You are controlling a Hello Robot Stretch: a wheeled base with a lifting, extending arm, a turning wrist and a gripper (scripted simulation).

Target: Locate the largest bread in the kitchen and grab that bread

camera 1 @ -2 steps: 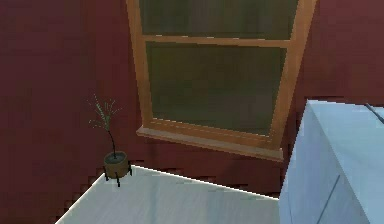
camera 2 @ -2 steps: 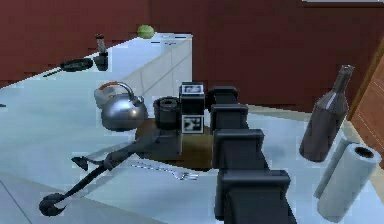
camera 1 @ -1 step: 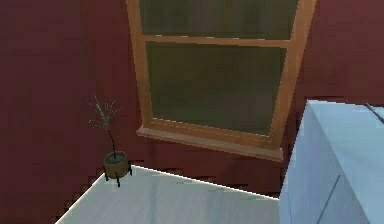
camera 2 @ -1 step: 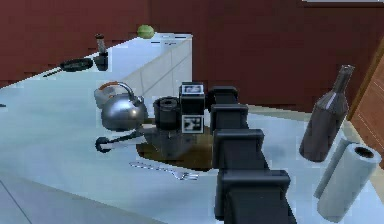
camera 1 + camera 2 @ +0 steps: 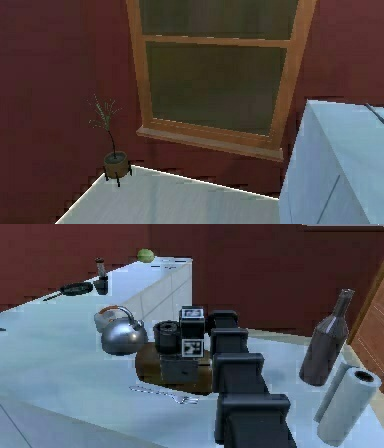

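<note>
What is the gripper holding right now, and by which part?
It cannot be told: the gripper's far end shows against a brown slab and a kettle on the counter, so no hold can be made out.

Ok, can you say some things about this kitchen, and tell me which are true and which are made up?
1. A shiny kettle sits on the counter. True.
2. The dark bottle is lying on its side. False: it stands upright.
3. A green round fruit lies at the counter's far end. True.
4. The potted plant stands on the windowsill. False: it stands on the floor, left of the window.
</note>
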